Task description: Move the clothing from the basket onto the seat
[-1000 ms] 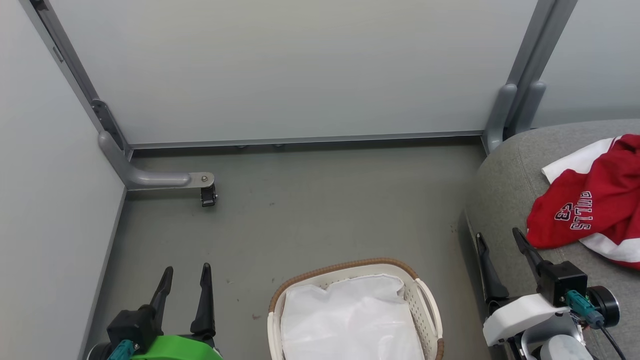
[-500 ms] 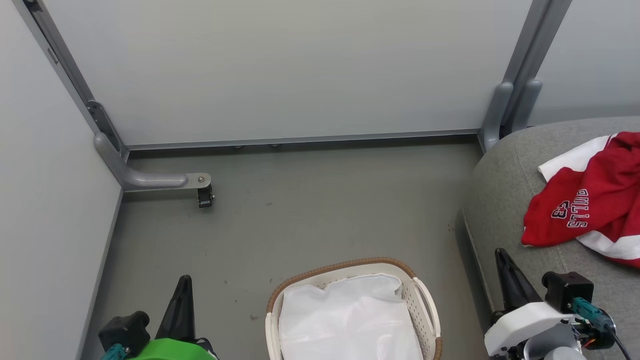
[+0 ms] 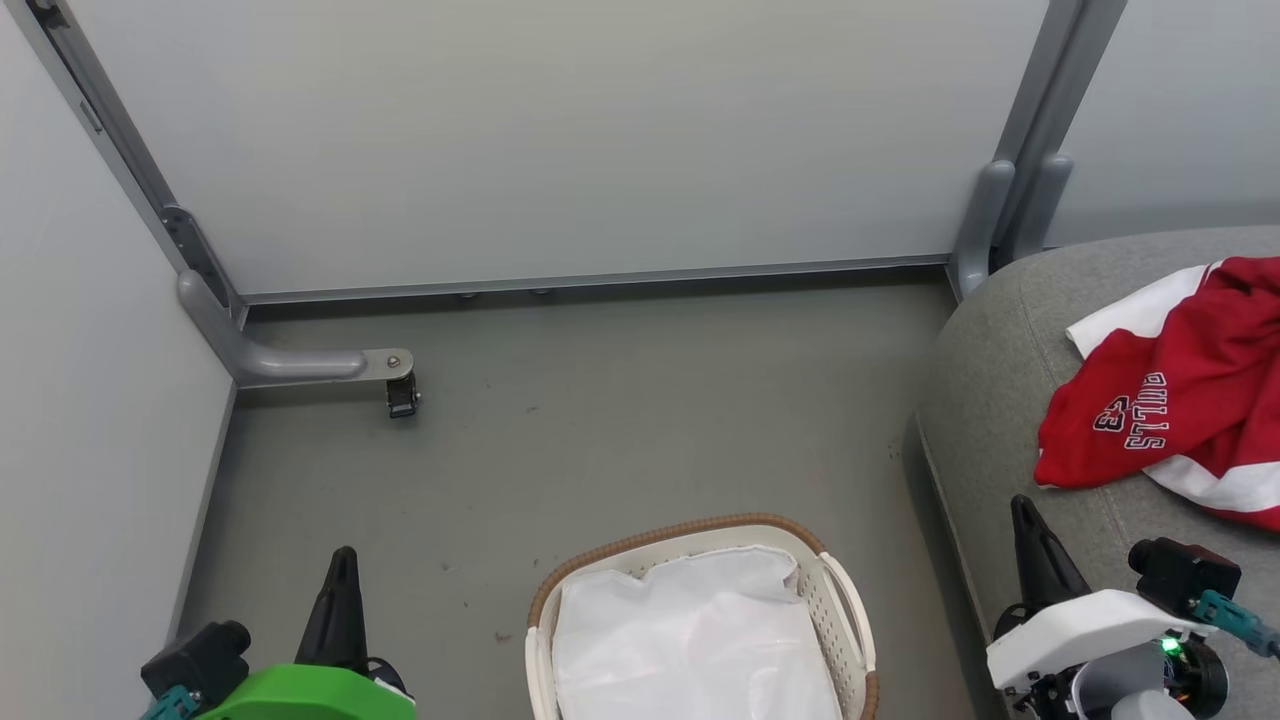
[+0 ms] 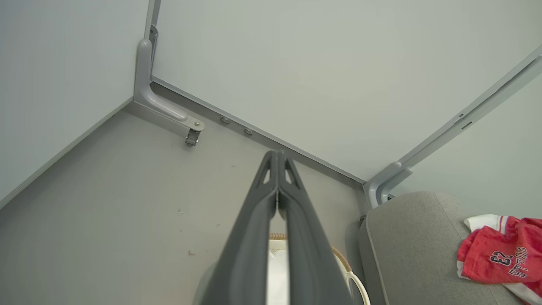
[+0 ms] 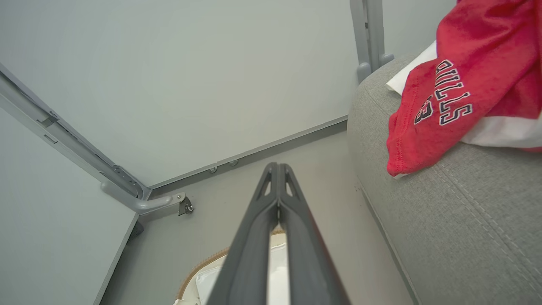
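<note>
The red and white clothing lies in a soft heap on the grey seat, at the right side of the head view. The top piece is red, with "BULLS 23" on it, and white cloth pokes out from under it. The basket stands on the floor, just beside the seat, at the bottom middle of the head view. It has a brown rim, and a white liner lies inside it. The left claw, with its green body, sits at the lower left, over the floor and beside the basket, not touching it. It is clenched tight: in the left wrist view its 2 dark fingers press flat on each other with nothing gripped. The right claw, with its white body, sits at the lower right, over the front edge of the seat. It is near the clothing but apart from it. It is clenched too: in the right wrist view its 2 fingers meet at the tip and grip nothing. Both claws point toward the pale grey walls. At the left corner, a grey metal foot with a small wheel rests on the floor.
</note>
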### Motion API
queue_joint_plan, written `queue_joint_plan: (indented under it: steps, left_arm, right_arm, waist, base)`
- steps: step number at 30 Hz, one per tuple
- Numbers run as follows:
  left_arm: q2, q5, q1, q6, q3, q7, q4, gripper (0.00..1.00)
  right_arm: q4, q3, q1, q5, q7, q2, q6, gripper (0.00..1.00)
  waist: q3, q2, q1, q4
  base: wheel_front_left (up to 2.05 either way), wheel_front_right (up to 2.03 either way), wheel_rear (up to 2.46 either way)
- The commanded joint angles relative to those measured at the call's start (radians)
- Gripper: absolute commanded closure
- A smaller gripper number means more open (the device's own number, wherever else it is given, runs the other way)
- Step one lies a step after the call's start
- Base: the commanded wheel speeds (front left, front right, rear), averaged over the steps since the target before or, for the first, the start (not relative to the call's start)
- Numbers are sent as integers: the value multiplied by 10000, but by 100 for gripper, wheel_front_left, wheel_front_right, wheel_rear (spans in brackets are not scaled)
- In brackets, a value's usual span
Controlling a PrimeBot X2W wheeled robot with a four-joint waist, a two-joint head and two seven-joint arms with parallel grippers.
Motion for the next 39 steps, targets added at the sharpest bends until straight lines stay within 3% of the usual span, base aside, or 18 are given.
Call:
queue_joint_plan:
  steps: [1,39]
  left_arm:
    - [104,-405,-334,-4,77,74,-165,100]
    - [169,-5019,-801,-16,737,1279,-421,100]
  right_arm:
    - [-191,-64,-236,433,79,-62,-2,100]
    - [-357,-487,-436,5641,1359,-102,-6,100]
  waist:
    - [1,8,1,-13]
    - [36,21,1,-366]
  base:
    - [0,0,0]
    - [0,0,0]
